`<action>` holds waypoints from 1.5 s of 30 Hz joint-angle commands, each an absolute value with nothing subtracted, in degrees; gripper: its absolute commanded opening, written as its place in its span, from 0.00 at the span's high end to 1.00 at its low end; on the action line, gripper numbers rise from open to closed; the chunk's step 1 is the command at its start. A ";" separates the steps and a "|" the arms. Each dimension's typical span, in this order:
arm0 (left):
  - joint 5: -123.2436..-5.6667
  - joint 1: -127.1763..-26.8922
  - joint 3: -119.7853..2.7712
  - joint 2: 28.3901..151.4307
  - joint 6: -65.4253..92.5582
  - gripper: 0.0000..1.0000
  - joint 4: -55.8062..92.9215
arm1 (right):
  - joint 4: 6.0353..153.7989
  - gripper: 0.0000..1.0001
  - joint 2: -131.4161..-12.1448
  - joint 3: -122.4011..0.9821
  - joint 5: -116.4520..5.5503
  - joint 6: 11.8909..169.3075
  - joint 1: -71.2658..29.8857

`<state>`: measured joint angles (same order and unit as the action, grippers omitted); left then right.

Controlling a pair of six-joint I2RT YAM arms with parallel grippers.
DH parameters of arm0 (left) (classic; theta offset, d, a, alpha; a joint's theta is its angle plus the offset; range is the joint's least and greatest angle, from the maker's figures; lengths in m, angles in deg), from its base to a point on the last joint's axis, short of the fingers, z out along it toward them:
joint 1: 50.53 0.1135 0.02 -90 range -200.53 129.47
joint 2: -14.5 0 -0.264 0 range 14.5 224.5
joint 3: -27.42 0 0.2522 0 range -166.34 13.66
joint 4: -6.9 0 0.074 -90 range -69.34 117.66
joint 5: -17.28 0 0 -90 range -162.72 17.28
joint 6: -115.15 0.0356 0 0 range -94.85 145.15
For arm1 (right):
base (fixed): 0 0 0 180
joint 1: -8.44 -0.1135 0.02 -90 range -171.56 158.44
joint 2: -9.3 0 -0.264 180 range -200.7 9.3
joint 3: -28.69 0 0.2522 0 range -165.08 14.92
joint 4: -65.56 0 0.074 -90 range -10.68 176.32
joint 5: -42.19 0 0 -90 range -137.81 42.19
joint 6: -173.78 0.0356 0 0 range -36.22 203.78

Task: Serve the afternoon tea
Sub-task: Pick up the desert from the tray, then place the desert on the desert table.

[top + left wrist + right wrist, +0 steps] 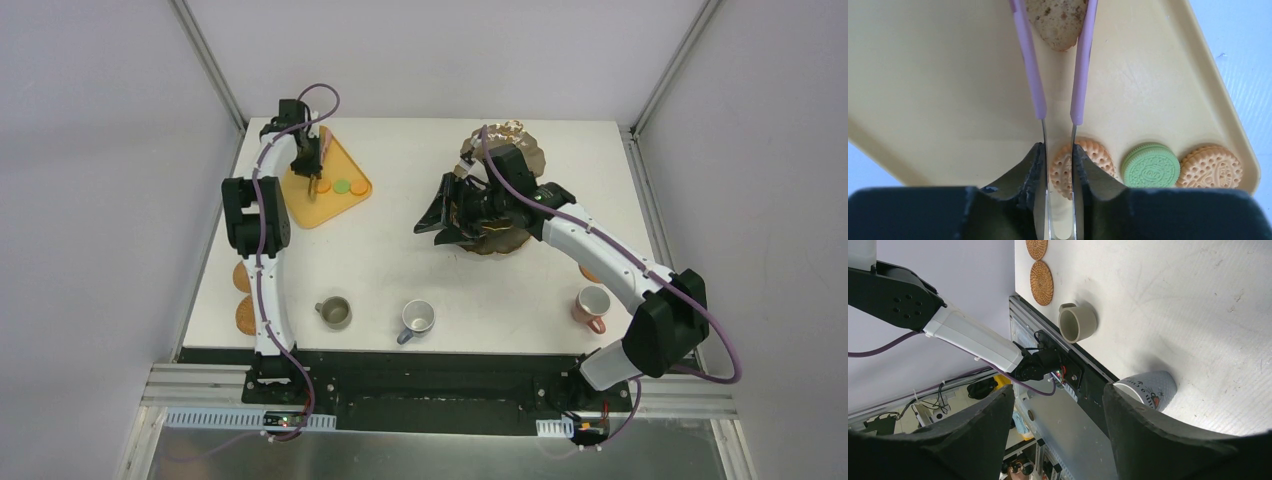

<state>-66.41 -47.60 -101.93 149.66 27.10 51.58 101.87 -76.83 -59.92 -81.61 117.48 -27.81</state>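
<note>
Coasters [246, 316] sit at the table's [400, 250] far left. My left claw [1058, 155] pinches the tongs [1032, 75] over the tray [923, 75]. The tong tips flank a speckled cake [1060, 22], with three macarons [1150, 166] lined up by my fingers. Mugs [417, 318] stand along the near edge. My right claw [440, 215] gapes empty over the stand [497, 246], hiding most of it.

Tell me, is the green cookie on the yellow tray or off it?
On it. The green cookie lies flat inside the yellow tray, between two orange cookies by its edge.

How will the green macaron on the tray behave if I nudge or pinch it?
The green macaron looks rigid and moulded, so probably won't crush. Lying flat, it shouldn't roll, but may slide on the smooth tray.
</note>
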 commanded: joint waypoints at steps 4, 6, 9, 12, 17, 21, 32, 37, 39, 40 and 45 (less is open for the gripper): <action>-70.25 -47.95 -104.73 148.09 28.37 0.93 57.93 | 100.68 0.32 -76.99 -60.80 -82.19 117.53 -27.51; -70.74 -47.95 -105.01 146.82 28.40 0.96 59.10 | 100.68 0.32 -77.10 -61.20 -82.19 117.46 -27.51; -71.75 -47.92 -105.51 145.31 28.27 1.00 60.99 | 100.62 0.32 -77.33 -61.77 -82.22 117.45 -27.55; -72.41 -47.90 -105.57 143.69 28.07 1.00 62.10 | 100.45 0.32 -77.53 -62.18 -82.48 117.45 -27.52; -74.01 -47.74 -105.35 141.57 27.51 1.00 63.80 | 100.04 0.33 -76.87 -62.18 -82.36 117.51 -27.57; -73.70 -47.73 -102.98 138.49 26.54 1.00 65.42 | 100.04 0.33 -75.65 -62.28 -81.93 117.40 -27.58; -68.01 -50.30 -85.25 116.36 20.96 1.00 72.11 | 101.30 0.33 -71.51 -64.71 -79.91 114.44 -27.51; -64.84 -58.22 -74.71 102.83 16.12 1.00 77.58 | 102.73 0.33 -67.62 -65.02 -76.87 112.33 -27.17; -63.17 -63.80 -68.60 97.03 11.95 1.00 77.15 | 102.85 0.33 -65.21 -64.27 -74.49 112.09 -26.95; -62.88 -68.18 -66.07 93.46 8.60 0.99 76.51 | 102.79 0.34 -64.16 -63.80 -72.96 112.15 -26.79; -63.64 -81.90 -56.02 84.44 -1.10 0.98 72.75 | 104.02 0.34 -58.12 -62.59 -65.98 112.28 -26.03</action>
<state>-64.79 -75.35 -61.84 89.70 9.35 73.61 103.46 -63.12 -62.53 -72.41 113.48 -26.79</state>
